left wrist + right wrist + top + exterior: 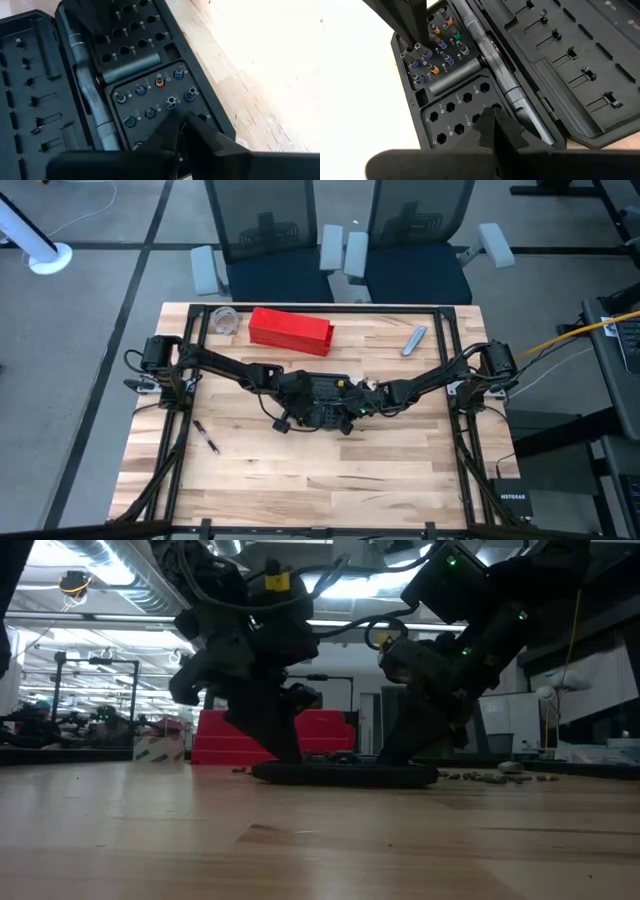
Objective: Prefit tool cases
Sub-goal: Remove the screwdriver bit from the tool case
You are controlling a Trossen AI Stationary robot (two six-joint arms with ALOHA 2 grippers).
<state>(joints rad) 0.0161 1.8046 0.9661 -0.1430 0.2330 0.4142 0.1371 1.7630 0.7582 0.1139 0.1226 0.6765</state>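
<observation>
The black tool case [322, 408] lies open and flat at the table's middle. One half has empty clip slots [580, 75]. The other half holds a metal driver [87, 85], a block of coloured bits [155, 97] and a block of empty hex sockets [455, 112]. My left gripper [182, 117] is shut, pointing down at the bit block beside a silver bit [171, 102]; it also shows in the right wrist view [417, 45]. My right gripper [492, 117] is shut, its tips over the empty hex sockets. In the low view both grippers [285, 745] [400, 750] reach down to the case [345, 775]. My left gripper's shut fingertips [416, 35] come from above, pointing down, onto the bit block at the silver bit [420, 48]; whether they hold a bit or only touch it, I cannot tell. My right gripper's shut fingertips [495, 125] point down at the hex-socket block [487, 107]; the fingers hide the spot, so I cannot tell whether they touch.
A longer red box [290, 330] lies behind the case, with a clear round object [225, 320] to its left. A small metal tool [414, 340] lies at the back right, and a thin pen-like thing [207, 438] at the near left. Small loose bits [490, 777] lie right of the case.
</observation>
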